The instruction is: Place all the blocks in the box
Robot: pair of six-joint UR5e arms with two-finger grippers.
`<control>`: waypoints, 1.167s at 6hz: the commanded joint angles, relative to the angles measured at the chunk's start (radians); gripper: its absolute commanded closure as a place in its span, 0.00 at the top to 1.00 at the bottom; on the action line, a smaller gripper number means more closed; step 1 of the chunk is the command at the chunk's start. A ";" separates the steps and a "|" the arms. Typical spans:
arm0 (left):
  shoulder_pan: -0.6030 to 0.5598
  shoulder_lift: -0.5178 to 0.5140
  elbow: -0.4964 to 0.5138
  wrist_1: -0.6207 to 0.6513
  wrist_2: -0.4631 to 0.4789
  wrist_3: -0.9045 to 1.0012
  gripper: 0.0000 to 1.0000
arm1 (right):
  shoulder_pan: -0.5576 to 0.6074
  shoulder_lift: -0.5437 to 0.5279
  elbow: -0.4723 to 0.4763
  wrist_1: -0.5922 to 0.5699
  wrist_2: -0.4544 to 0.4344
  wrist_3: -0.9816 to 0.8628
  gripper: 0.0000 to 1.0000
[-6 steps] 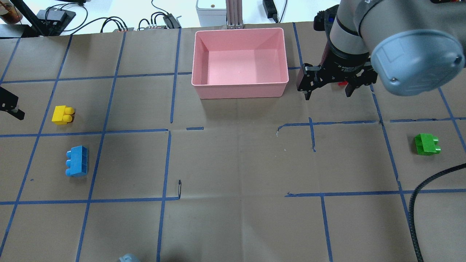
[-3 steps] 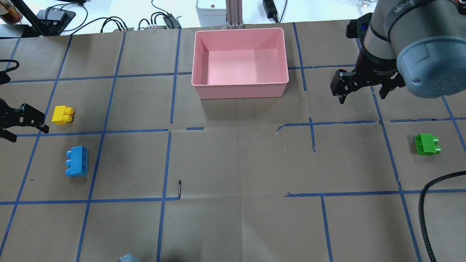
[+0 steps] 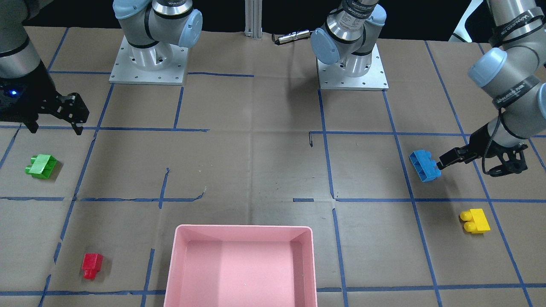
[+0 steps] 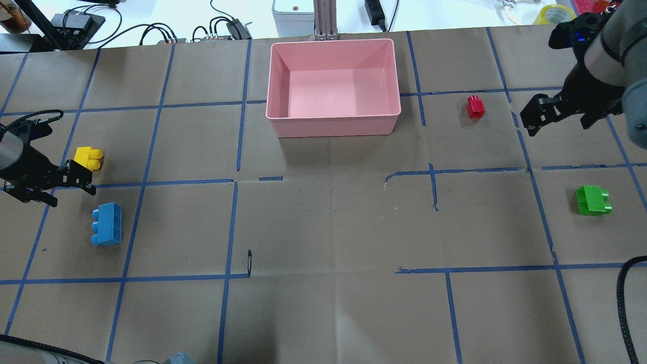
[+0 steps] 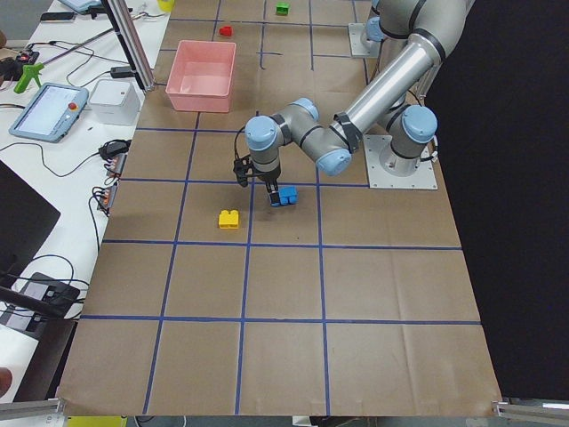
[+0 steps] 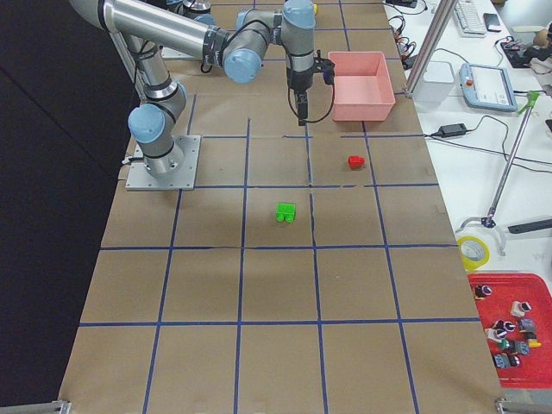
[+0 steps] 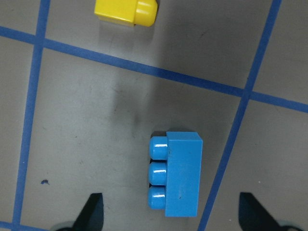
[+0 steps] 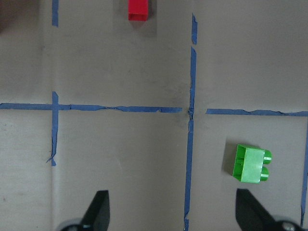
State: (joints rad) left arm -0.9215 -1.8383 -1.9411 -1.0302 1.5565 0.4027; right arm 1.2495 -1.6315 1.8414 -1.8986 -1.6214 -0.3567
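Observation:
The pink box (image 4: 333, 126) stands at the far middle of the table, with nothing in it; it also shows in the front-facing view (image 3: 243, 229). The yellow block (image 4: 88, 159) and the blue block (image 4: 107, 224) lie at the left. My left gripper (image 4: 71, 196) is open, just left of both. In its wrist view the blue block (image 7: 175, 180) lies between the open fingertips (image 7: 92, 211). The red block (image 4: 475, 106) lies right of the box. The green block (image 4: 593, 200) lies at the right. My right gripper (image 4: 558, 129) is open and empty, between red and green.
Blue tape lines grid the brown table cover. Cables, a grey unit and a metal post (image 4: 323, 20) sit beyond the far edge. A black hose (image 4: 624, 303) hangs at the right front. The arm bases (image 3: 147, 59) stand on the robot's side.
My right gripper has moved right, away from the box, uncovering the red block on the table. My left gripper has come in from the left edge towards the yellow and blue blocks.

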 commanded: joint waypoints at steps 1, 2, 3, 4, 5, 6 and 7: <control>-0.016 -0.079 -0.102 0.244 0.002 -0.013 0.98 | -0.187 0.002 0.091 -0.099 0.102 -0.126 0.99; -0.017 -0.065 -0.116 0.246 0.000 -0.013 0.98 | -0.238 0.022 0.152 -0.226 0.095 -0.133 1.00; -0.017 -0.061 -0.127 0.248 0.000 -0.013 0.98 | -0.293 0.056 0.204 -0.308 0.100 -0.136 1.00; -0.017 -0.056 -0.136 0.246 0.000 -0.015 0.98 | -0.338 0.088 0.250 -0.389 0.100 -0.145 0.99; -0.016 -0.055 -0.148 0.246 0.005 -0.013 0.99 | -0.367 0.138 0.272 -0.433 0.101 -0.184 0.99; -0.016 -0.045 -0.148 0.237 0.013 -0.013 0.99 | -0.402 0.185 0.274 -0.439 0.100 -0.188 0.99; -0.016 -0.038 -0.150 0.223 0.016 -0.013 0.99 | -0.432 0.211 0.274 -0.464 0.100 -0.215 0.99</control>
State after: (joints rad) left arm -0.9374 -1.8834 -2.0888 -0.7954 1.5681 0.3895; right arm 0.8487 -1.4535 2.1126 -2.3396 -1.5214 -0.5499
